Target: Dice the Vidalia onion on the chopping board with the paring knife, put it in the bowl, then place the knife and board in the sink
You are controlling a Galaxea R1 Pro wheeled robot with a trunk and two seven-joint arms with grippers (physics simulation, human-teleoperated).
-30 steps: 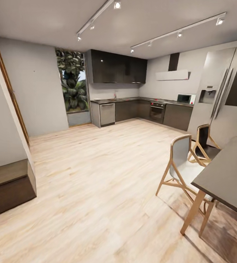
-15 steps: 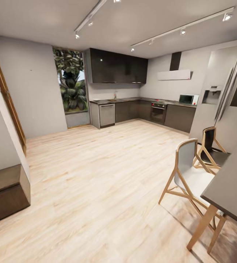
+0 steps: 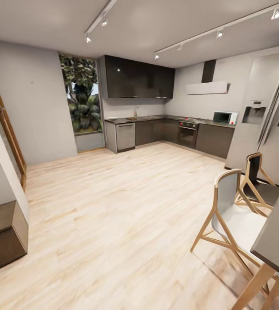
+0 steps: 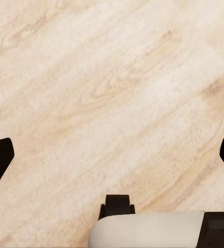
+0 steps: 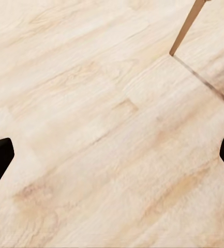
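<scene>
Head view: the kitchen (image 3: 156,129) lies far across the wood floor (image 3: 113,206); its countertop (image 3: 130,119) is distant, the sink indistinct. Left gripper (image 4: 112,157) and right gripper (image 5: 112,157) spread wide, empty, above floor.

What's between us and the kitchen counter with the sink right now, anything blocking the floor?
Nothing visible does: the wood floor lies bare up to the countertop at the far wall. The chairs and table stand off to the right.
</scene>
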